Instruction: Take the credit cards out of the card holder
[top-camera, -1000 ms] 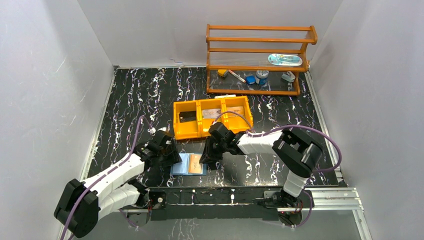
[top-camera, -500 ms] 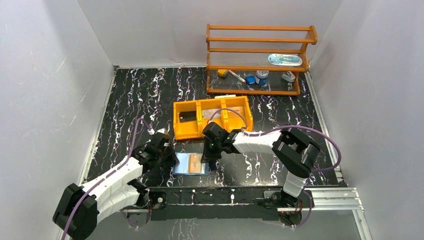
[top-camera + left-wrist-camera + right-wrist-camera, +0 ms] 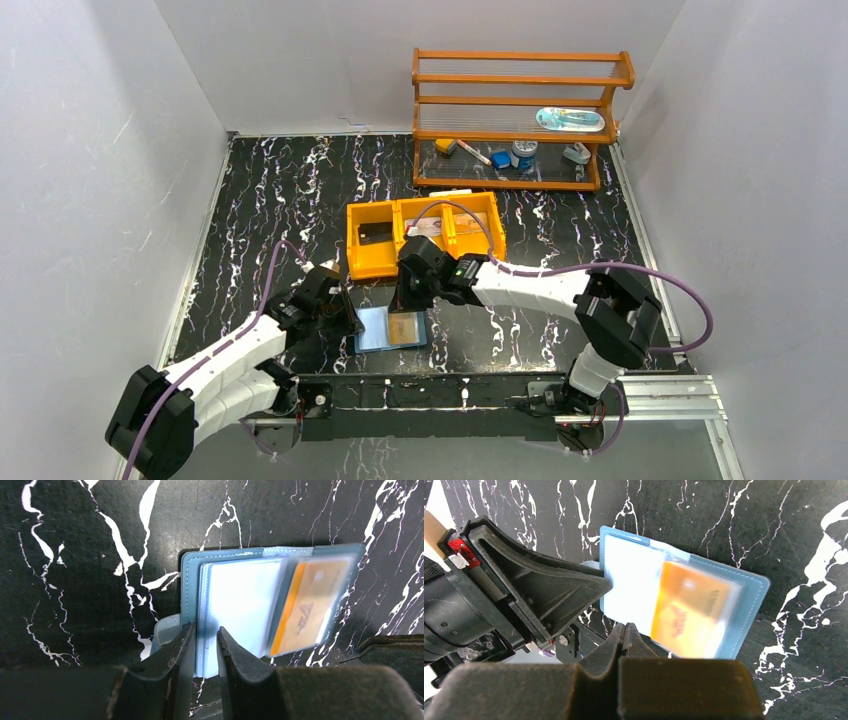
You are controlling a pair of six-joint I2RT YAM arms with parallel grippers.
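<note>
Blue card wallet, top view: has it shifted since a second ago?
Yes. The open blue two-leaf wallet slid slightly right: its left edge lined up under the left end of the orange plastic tray before, and now lies right of it.

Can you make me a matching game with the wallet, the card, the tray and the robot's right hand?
Things:
1 wallet
2 card
3 tray
4 right hand

Clues:
a shut
b orange, three bins
c blue, lying open
d tucked in a clear sleeve

Pairs: 1-c, 2-d, 3-b, 4-a
</note>
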